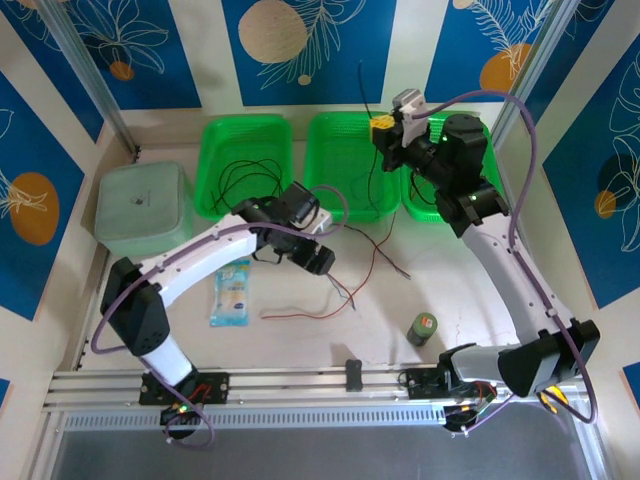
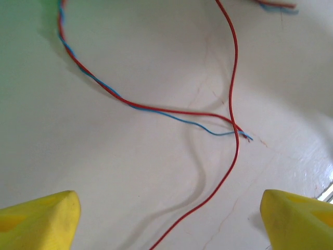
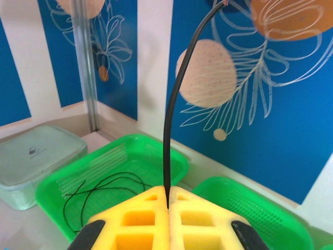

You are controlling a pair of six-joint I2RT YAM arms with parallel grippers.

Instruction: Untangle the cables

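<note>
My right gripper (image 1: pixel 385 132) hangs above the middle green basket (image 1: pixel 340 150), shut on a black cable (image 3: pixel 167 151). One end of that cable sticks up past the fingers and the rest hangs into the basket (image 1: pixel 372 172). A second black cable (image 1: pixel 245 175) lies coiled in the left basket (image 3: pixel 151 151). On the table, a red cable (image 2: pixel 235 104) crosses a twisted red and blue-grey pair (image 2: pixel 104 87). My left gripper (image 2: pixel 169 224) hovers open just above them, and the red cable runs between its yellow fingertips (image 2: pixel 44 219). In the top view that left gripper (image 1: pixel 325 262) is at mid-table, with more red cable (image 1: pixel 300 316) beside it.
A pale green lidded container (image 1: pixel 140 205) stands at the back left. A third green basket (image 1: pixel 425 195) sits under the right arm. A blue-and-white packet (image 1: pixel 232 292) lies near the left arm, and a small green can (image 1: pixel 423 327) stands at the front right. A metal rail (image 1: pixel 330 385) runs along the near edge.
</note>
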